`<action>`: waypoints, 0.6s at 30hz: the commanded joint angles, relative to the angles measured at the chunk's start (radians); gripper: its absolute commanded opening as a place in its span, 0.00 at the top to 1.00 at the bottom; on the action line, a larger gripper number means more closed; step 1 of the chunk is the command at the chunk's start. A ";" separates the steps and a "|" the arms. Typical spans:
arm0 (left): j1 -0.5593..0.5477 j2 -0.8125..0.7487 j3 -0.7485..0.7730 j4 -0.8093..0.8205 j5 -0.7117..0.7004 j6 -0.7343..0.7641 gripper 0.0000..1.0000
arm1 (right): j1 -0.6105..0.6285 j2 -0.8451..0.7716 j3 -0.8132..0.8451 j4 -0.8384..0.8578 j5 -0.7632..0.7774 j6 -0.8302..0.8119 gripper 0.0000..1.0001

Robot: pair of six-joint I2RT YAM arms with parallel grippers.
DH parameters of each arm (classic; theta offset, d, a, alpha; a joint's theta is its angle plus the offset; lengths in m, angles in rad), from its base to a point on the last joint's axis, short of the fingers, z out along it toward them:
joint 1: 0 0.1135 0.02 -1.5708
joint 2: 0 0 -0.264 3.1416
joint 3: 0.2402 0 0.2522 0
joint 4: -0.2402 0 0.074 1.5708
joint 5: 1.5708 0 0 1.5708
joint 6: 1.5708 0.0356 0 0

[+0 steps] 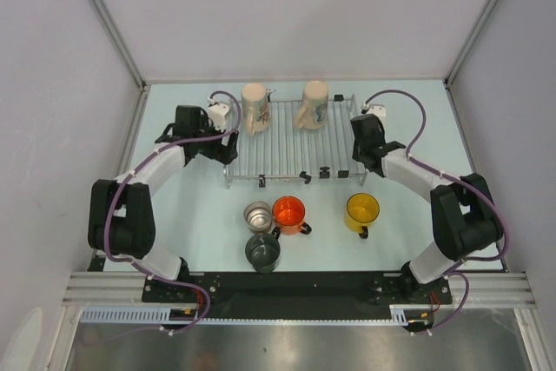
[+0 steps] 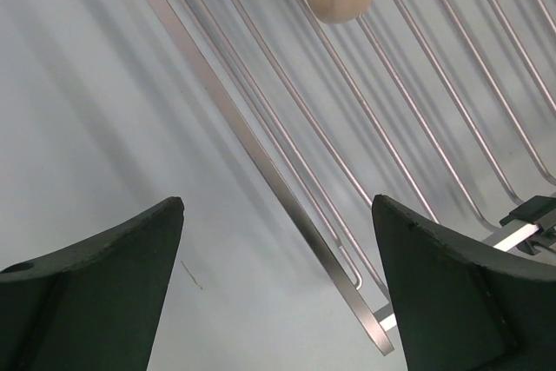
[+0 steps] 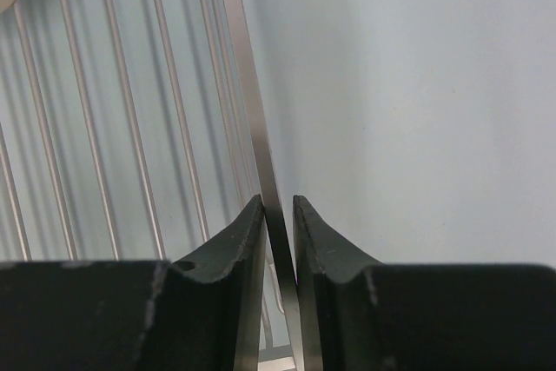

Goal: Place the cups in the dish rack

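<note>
overhead view: a flat silver wire dish rack (image 1: 295,149) lies at the centre of the pale table (image 1: 191,215). two cups are on it, both along its upper edge: a cream printed mug (image 1: 254,108) at the upper left corner and a second cream printed mug (image 1: 313,105) right of centre. whether they stand upright or inverted cannot be told.

four cups are on the table below the rack. a small shiny steel mug (image 1: 257,213) and an orange mug (image 1: 289,211) sit just beside each other at lower centre. a dark grey-green mug (image 1: 262,251) is directly beneath them. a yellow mug (image 1: 362,210) stands apart at the lower right, its handle pointing down the frame.

left wrist view: the left gripper (image 2: 278,288) is spread wide and holds nothing. the rack's left side rail runs diagonally between its two dark fingers (image 2: 91,297). the handle of the first cream mug shows at the top of the frame, over the bars.

right wrist view: the right gripper (image 3: 278,215) is drawn in narrow on the rack's right side rail. the rail passes between the fingertips with no gap visible on either side. bars fill the left of the frame, bare table the right.
</note>
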 commanded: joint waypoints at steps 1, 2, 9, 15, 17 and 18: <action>0.004 -0.016 -0.031 0.017 0.020 0.044 0.07 | -0.007 -0.067 -0.053 -0.003 0.011 0.032 0.79; 0.004 -0.014 -0.036 0.018 0.030 0.046 0.20 | -0.005 -0.070 -0.058 0.002 0.006 0.033 0.79; -0.005 -0.026 -0.064 -0.009 0.050 0.059 0.77 | -0.007 -0.094 -0.098 0.000 -0.001 0.039 0.82; -0.033 -0.114 -0.113 -0.059 0.062 0.078 0.94 | -0.005 -0.156 -0.152 -0.006 -0.004 0.049 0.83; -0.046 -0.143 -0.148 -0.066 0.064 0.087 0.94 | -0.007 -0.185 -0.170 -0.018 -0.003 0.050 0.83; -0.062 -0.157 -0.159 -0.074 0.064 0.087 0.94 | -0.007 -0.196 -0.176 -0.020 -0.001 0.052 0.83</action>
